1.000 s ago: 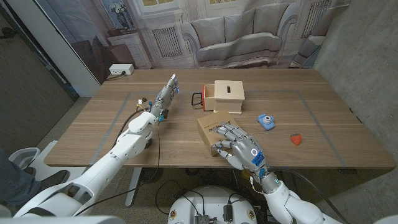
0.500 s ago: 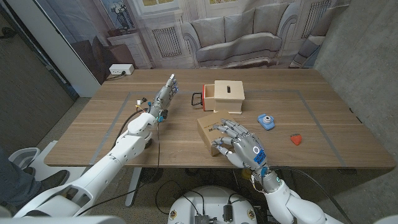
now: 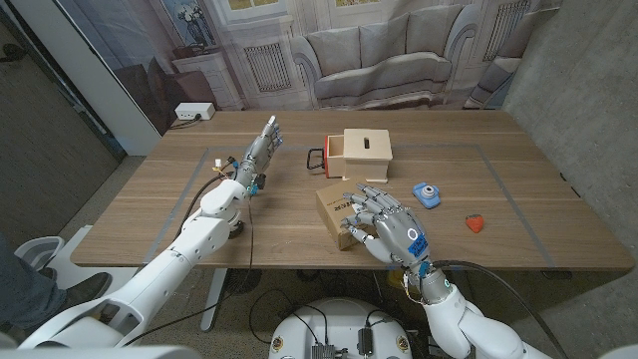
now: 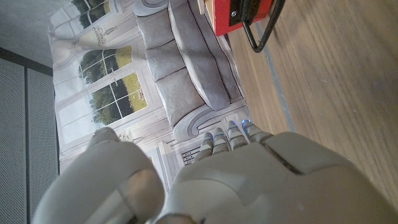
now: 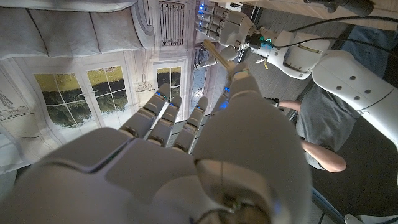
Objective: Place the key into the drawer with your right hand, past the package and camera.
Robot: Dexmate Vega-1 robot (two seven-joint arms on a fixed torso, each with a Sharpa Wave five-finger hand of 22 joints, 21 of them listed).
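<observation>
Hovering over the cardboard package (image 3: 339, 211), the right hand (image 3: 387, 227) has its fingers partly closed and holds the key.

Just ahead of its fingertips stands the wooden drawer box (image 3: 365, 156), its red drawer (image 3: 330, 158) pulled out with a black handle. Off to the hand's right sits the small blue camera (image 3: 427, 194), and farther right the small red object (image 3: 477, 223) lies on the table (image 3: 518, 179). Well off to the other side, the left hand (image 3: 260, 155) stretches forward with straight fingers, empty. No writing on the package is readable.
</observation>
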